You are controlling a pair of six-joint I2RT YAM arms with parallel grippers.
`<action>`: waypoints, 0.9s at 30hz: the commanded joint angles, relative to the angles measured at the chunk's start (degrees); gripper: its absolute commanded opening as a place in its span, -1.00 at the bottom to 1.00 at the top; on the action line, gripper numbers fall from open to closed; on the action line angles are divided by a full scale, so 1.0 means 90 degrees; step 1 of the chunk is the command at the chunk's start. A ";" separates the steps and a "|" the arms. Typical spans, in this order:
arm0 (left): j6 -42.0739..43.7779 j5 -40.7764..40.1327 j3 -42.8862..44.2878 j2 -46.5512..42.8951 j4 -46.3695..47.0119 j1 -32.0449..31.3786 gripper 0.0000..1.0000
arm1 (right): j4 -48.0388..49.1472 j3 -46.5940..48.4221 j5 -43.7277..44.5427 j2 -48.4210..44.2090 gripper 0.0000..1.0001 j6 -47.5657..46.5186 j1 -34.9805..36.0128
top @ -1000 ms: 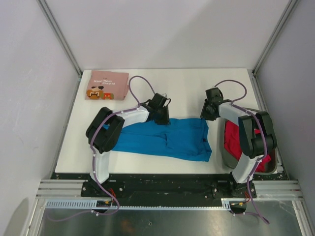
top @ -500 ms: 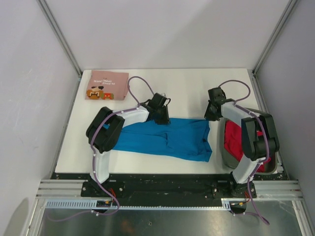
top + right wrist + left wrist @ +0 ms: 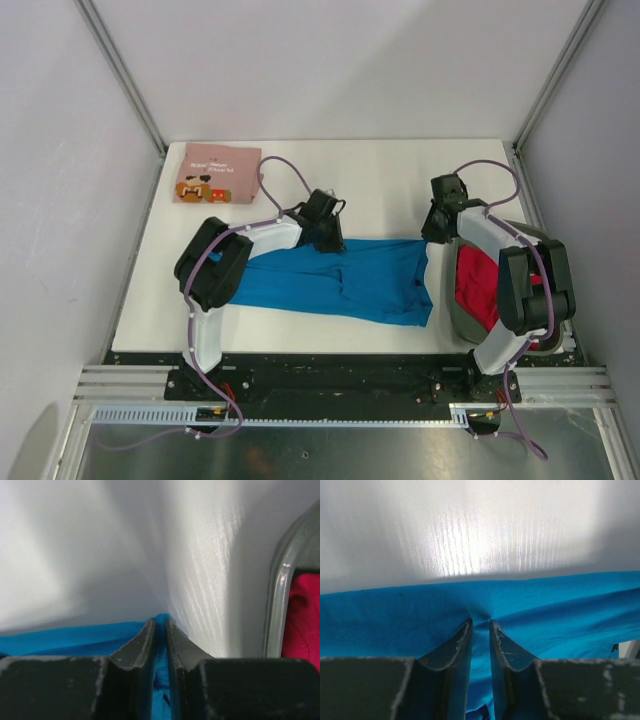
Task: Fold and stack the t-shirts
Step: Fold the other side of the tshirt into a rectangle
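The bright blue t-shirt [image 3: 340, 282] lies spread across the table's near middle. My left gripper [image 3: 330, 240] is shut on its far edge, with blue cloth [image 3: 395, 620] pinched between the fingers. My right gripper [image 3: 432, 232] is shut on the shirt's far right corner [image 3: 161, 616], next to the basket. The red t-shirt [image 3: 478, 282] lies crumpled in the dark grey basket [image 3: 452, 312] at the right; it also shows in the right wrist view [image 3: 302, 615]. The pink printed t-shirt [image 3: 217, 173] lies folded at the table's far left corner.
The basket's grey rim [image 3: 280, 590] stands close to the right of my right gripper. The white table [image 3: 380, 180] is bare behind the blue shirt. Metal frame posts stand at both far corners.
My right gripper has moved right and a little up, pulling the blue shirt's far right corner toward the basket. My left gripper has stayed in place.
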 commanded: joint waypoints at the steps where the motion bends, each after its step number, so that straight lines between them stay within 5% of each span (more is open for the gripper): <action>1: 0.0084 -0.0458 -0.0207 0.0155 -0.0409 0.0143 -0.48 | -0.0140 0.0210 0.0286 0.0076 -0.63 -0.0023 -0.0173; 15: 0.0085 -0.0433 -0.0212 0.0152 -0.0412 0.0141 -0.49 | 0.0347 0.0187 -0.0158 -0.0002 -0.40 -0.0025 -0.0062; 27: 0.0114 -0.0372 -0.0176 0.0155 -0.0412 0.0146 -0.49 | -0.0074 0.0149 0.0592 0.0044 -0.40 -0.0048 0.0672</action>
